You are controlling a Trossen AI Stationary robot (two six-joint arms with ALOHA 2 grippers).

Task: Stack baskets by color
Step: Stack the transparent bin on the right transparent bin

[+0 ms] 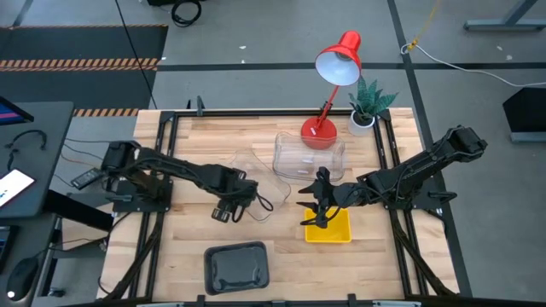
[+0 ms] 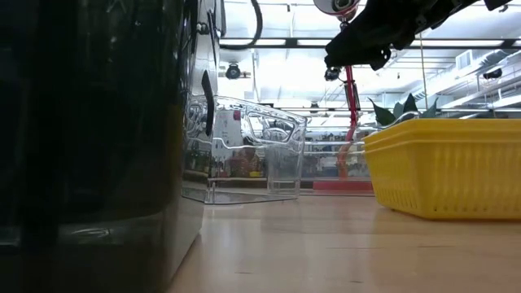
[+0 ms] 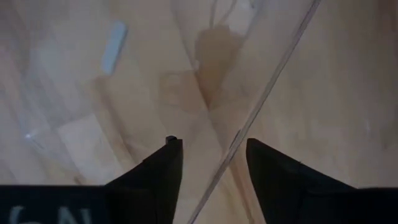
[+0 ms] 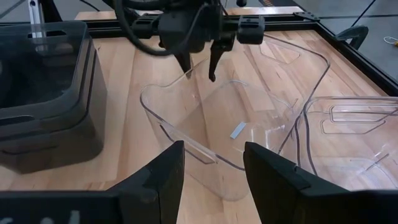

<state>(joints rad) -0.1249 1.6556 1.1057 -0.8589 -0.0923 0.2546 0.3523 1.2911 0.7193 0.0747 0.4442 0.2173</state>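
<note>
My left claw (image 1: 229, 207) hangs over the middle of the wooden surface (image 1: 183, 243), its fingers (image 3: 163, 171) spread apart with the thin rim of a clear basket (image 1: 256, 183) running up between them; in the left wrist view neither finger presses that rim, so I call the claw released, astride the wall; from my right wrist view the same claw (image 4: 199, 73) sits just over the far edge of that clear basket (image 4: 217, 134), which stands tilted on the surface.

My right claw (image 1: 317, 213) hovers over the yellow basket (image 1: 328, 226) near the right of the surface; its fingers (image 4: 160, 180) stand wide with nothing between them, so it is released too.

A second clear basket (image 1: 309, 156) lies farther back, just in front of the red lamp (image 1: 333, 94), whose round base touches or overlaps its far edge; I cannot tell which; a small potted plant (image 1: 368, 107) stands beside the lamp at the back right corner.

The dark grey basket (image 1: 237, 264) sits at the front edge of the surface, well apart from the others; in the low view it (image 2: 89, 138) fills the left side, with the yellow basket (image 2: 444, 171) on the right and a clear basket (image 2: 244, 150) between them, farther back.
</note>
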